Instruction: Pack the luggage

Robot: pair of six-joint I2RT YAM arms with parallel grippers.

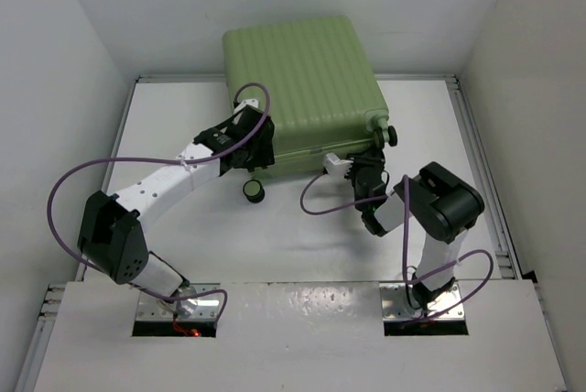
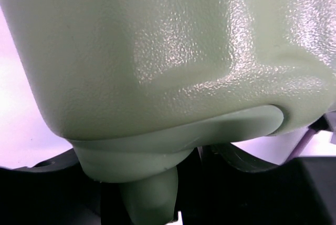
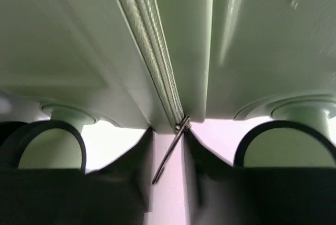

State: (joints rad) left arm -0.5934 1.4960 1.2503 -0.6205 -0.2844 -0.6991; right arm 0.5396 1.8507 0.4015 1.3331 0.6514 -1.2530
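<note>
Right tool (image 3: 168,146) blurred, luggage (image 3: 79,36) cropped

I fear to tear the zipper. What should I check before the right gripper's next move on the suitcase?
1. Suitcase lid lies down flat: ok.
2. Zipper closed along the seam in view: ok.
3. Zipper pull hangs between the fingers of the right gripper: ok.
4. Right gripper grips the pull firmly: not yet.
5. Left gripper stands at the suitcase's near left corner: ok.
6. Left gripper holds that corner: cannot tell.
</note>
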